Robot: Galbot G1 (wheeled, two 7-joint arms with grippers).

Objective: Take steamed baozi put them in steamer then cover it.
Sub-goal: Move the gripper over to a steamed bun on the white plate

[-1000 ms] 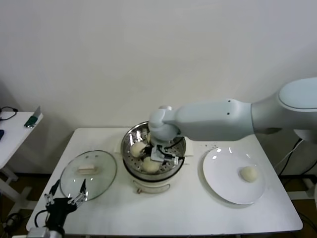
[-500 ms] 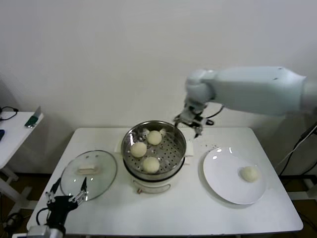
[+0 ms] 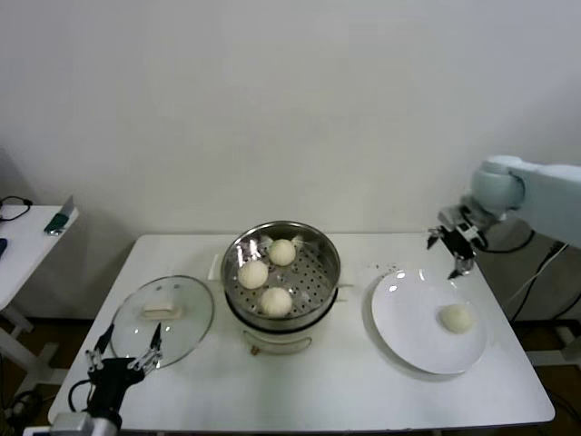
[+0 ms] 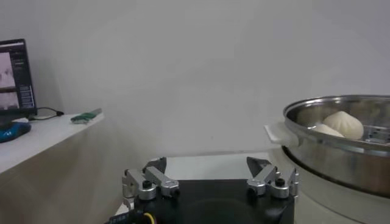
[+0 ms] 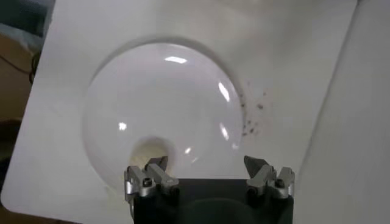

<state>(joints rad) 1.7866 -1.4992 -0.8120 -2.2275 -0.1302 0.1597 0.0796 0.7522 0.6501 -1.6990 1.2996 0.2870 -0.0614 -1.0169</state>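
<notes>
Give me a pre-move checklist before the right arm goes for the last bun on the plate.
1. Right gripper open and empty, above the far edge of the plate: ok.
2. Last baozi alone on the plate, nothing in the way: ok.
3. Free spot in the steamer, which holds three buns: ok.
4. Gripper centred over the bun: not ok; in the right wrist view the bun sits off toward one finger.
5. Cover off, lying flat on the table beside the steamer: ok.
6. Left gripper open, parked near the cover: ok.
</notes>
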